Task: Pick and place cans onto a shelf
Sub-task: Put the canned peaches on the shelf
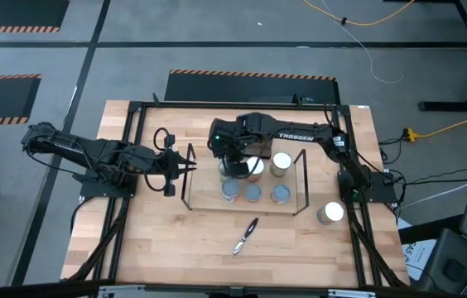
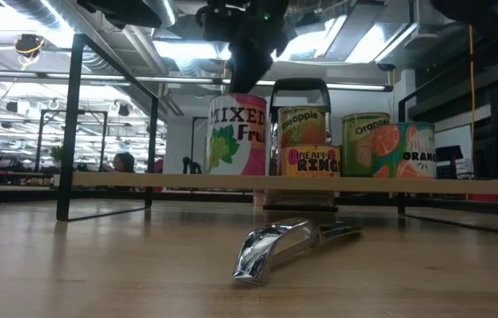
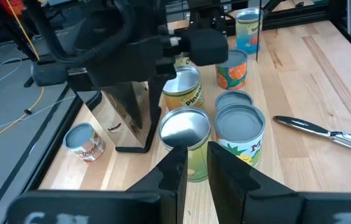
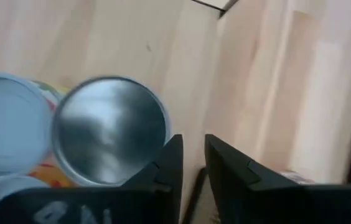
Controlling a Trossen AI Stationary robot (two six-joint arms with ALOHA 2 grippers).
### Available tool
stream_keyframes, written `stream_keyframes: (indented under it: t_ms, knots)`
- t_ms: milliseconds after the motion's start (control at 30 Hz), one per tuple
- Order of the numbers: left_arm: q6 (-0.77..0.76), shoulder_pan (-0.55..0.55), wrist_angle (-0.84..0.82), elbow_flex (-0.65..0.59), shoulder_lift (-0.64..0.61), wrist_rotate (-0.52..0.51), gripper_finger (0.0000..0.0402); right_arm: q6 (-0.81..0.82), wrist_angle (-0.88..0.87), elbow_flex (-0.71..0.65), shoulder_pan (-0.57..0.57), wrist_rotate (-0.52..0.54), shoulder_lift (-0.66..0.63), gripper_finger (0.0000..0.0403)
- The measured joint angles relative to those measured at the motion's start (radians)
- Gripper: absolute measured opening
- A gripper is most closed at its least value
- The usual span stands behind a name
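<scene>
A shiny metal can opener (image 1: 246, 235) lies on the light wooden table (image 1: 175, 248), near its front edge. Yellow cable (image 1: 453, 124) trails across the grey floor (image 1: 134, 50) beyond, where orange-and-black hazard tape (image 1: 250, 75) marks the ground.

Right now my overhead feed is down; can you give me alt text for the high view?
The right gripper hangs over the cans on the wire shelf at the table's middle. One more can stands off the shelf by the right arm's base. The left gripper waits beside the shelf, and a can opener lies nearer the front.
</scene>
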Motion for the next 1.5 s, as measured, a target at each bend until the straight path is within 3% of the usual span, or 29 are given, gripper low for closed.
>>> stream_keyframes:
  t_ms: [133, 1033, 1333, 1500]
  knots:
    - [0.0, 0.0, 0.0, 0.0, 0.0, 0.0, 0.0055, 0.033, 0.0, 0.0, -0.007, -0.058, 0.0, 0.0071]
    - [0.0, 0.0, -0.006, 0.0, 0.0, 0.0, 0.0055, 0.032, 0.006, 0.0, -0.009, -0.087, 0.038, 0.0071]
    - [0.0, 0.0, -0.009, 0.0, 0.0, 0.0, 0.0055, 0.037, -0.008, 0.0, -0.009, -0.087, 0.038, 0.0011]
    - [0.0, 0.0, -0.009, 0.0, 0.0, 0.0, 0.0055, 0.084, -0.01, 0.0, -0.01, -0.081, 0.038, 0.0005]
